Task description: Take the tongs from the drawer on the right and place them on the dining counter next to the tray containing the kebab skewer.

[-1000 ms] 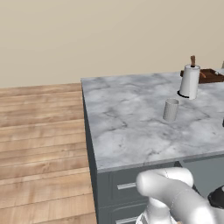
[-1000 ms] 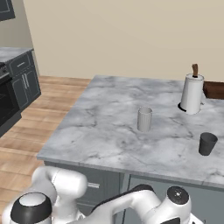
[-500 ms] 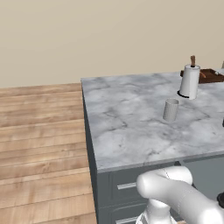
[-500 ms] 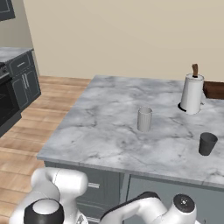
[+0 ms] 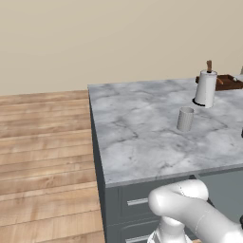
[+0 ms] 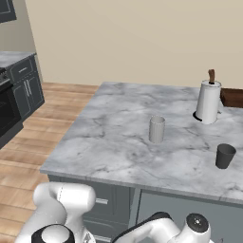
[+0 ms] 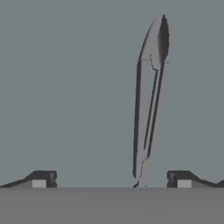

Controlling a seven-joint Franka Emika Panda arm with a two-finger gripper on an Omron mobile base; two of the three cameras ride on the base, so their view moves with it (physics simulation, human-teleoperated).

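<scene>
The tongs [image 7: 148,100], slim grey metal, lie lengthwise on the flat grey floor of the drawer [image 7: 65,87] in the hand view, slightly right of centre. Their near end reaches down between my fingertips. My gripper [image 7: 111,179] hangs over them, open wide, with one dark fingertip [image 7: 43,178] far left of the tongs and the other close on their right. Nothing is held. The dining counter [image 5: 142,133] [image 6: 118,142] has a veined marble top. The dark wooden tray [image 5: 228,82] [image 6: 232,97] sits at its far right edge; what lies in it is too small to tell.
On the marble stand a white paper-towel roll [image 5: 206,88] [image 6: 209,101], a grey cup [image 5: 185,118] [image 6: 156,129] and a dark cup [image 6: 224,156]. Drawers with silver handles [image 5: 136,202] face me below the top. Wall cabinets [image 6: 23,88] stand far left over wooden floor.
The arm has sunk a little lower in front of the counter. The jaws have stayed open.
</scene>
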